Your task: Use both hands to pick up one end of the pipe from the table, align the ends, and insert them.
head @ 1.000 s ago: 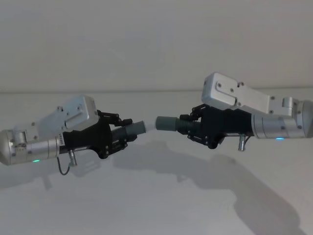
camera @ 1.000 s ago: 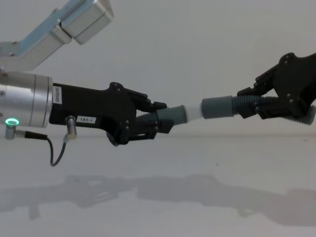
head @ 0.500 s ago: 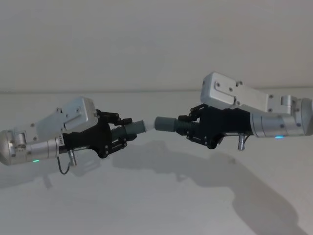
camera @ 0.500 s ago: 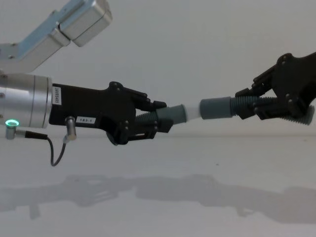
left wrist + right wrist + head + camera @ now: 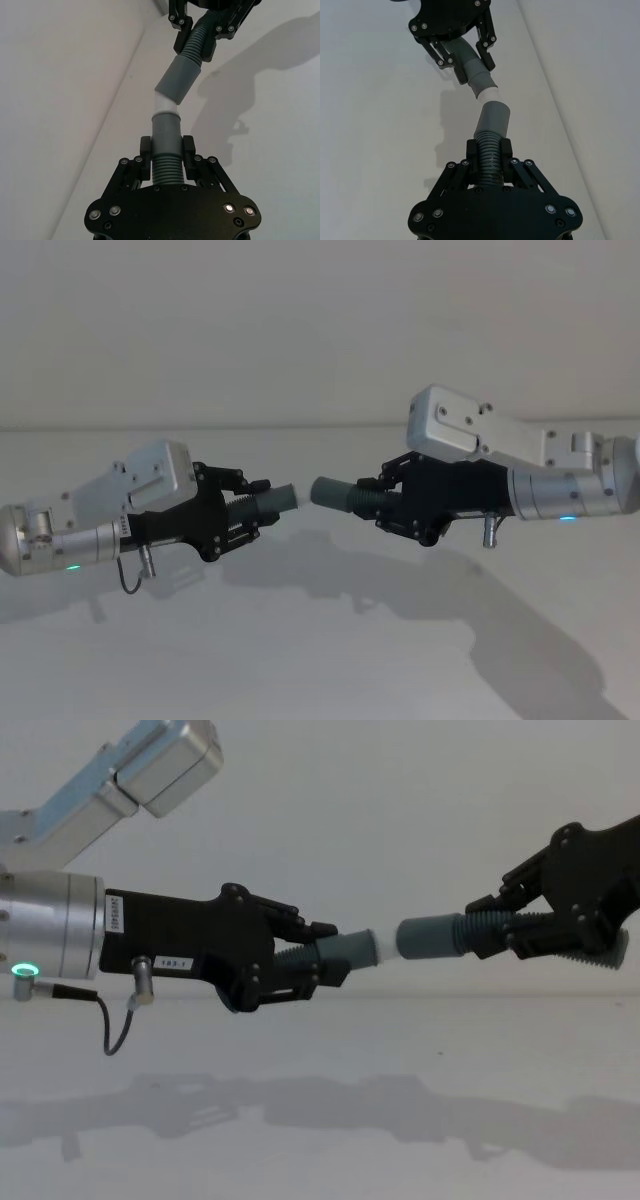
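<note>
- Hovering above the white table [image 5: 330,660], both arms hold their pieces in the air at mid-frame of the head view, tips pointed at each other.
- Left gripper [image 5: 243,505]: left of centre in the head view, jaws clamped on the ribbed body of the left pipe piece [image 5: 335,949]; silver wrist with a green ring light [image 5: 22,968] at the left edge of the chest view.
- Whitish tip [image 5: 387,944]: sticks out of the left piece toward frame centre.
- Right gripper [image 5: 388,498]: right of centre in the head view, jaws clamped on the ribs of the right pipe piece [image 5: 450,934].
- Dark grey cuff [image 5: 421,936]: faces the whitish tip; in the left wrist view the tip meets the cuff's mouth at a slight angle, and how far it has entered I cannot tell.
- Thin black cable [image 5: 118,1025]: loops below the left wrist.
</note>
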`<state>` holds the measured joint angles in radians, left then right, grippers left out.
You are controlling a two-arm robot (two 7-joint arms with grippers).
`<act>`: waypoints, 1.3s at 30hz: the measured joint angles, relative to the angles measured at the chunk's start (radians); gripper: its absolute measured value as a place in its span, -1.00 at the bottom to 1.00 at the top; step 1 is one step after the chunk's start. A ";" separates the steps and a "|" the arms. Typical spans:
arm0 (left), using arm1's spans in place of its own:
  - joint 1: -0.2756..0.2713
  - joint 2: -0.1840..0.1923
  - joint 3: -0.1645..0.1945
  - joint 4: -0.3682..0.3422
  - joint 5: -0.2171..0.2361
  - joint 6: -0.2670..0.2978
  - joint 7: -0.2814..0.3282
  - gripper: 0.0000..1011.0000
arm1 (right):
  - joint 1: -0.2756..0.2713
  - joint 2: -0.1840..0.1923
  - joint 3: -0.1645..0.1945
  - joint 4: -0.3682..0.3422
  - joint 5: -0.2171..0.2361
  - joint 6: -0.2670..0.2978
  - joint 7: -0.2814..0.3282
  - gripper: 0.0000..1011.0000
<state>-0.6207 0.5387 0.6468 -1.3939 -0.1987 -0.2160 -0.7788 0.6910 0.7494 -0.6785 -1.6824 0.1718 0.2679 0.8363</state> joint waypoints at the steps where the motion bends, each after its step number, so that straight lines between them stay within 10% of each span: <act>1: -0.001 0.000 0.001 0.001 -0.001 0.000 -0.002 -0.34 | 0.001 0.000 -0.001 -0.001 0.001 0.000 0.000 -0.52; 39: -0.009 0.001 0.011 0.009 -0.010 -0.002 -0.022 -0.34 | 0.006 0.002 -0.006 -0.006 0.016 -0.001 -0.001 -0.52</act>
<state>-0.6293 0.5402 0.6575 -1.3847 -0.2090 -0.2181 -0.8003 0.6968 0.7516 -0.6848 -1.6887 0.1881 0.2672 0.8356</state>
